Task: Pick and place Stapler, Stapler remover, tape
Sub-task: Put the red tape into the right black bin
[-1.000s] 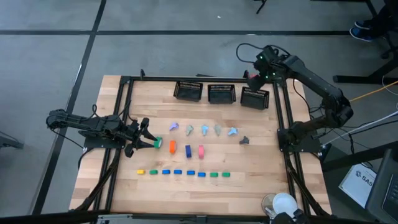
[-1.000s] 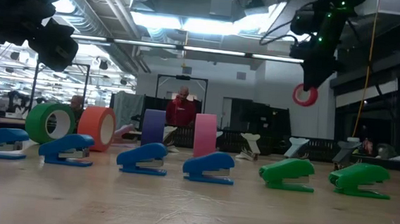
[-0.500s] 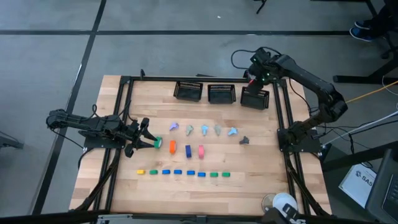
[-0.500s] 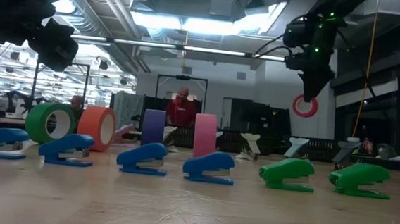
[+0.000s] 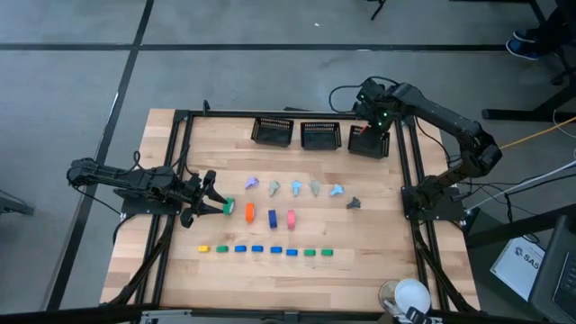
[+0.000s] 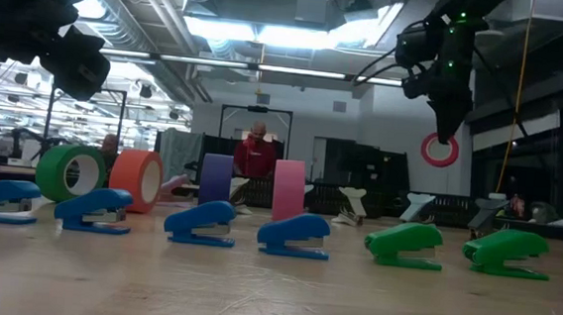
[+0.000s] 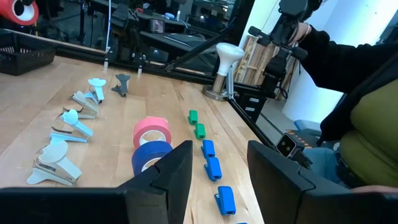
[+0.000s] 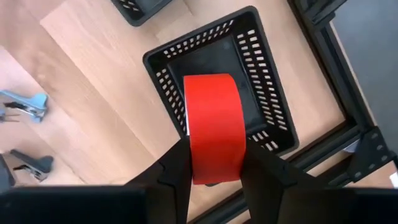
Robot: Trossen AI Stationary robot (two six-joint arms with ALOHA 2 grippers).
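My right gripper [image 8: 216,149] hung above the right-hand basket [image 8: 273,106] of three at the far edge of the table [image 5: 360,261], its fingers closed partway on a red tape roll [image 8: 214,118], pinching the roll by its flat sides so it stood on edge over the basket's open mouth, not yet inside. My left gripper [image 5: 209,203] waited low at the left side of the table with its fingers partly open and nothing between them, just beside a green tape roll [image 5: 229,207]. To the right of that roll stood orange [image 5: 249,213], blue [image 5: 272,217] and pink [image 5: 291,218] rolls, with staple removers [image 5: 295,187] farther back and a row of small staplers [image 5: 265,250] nearer.
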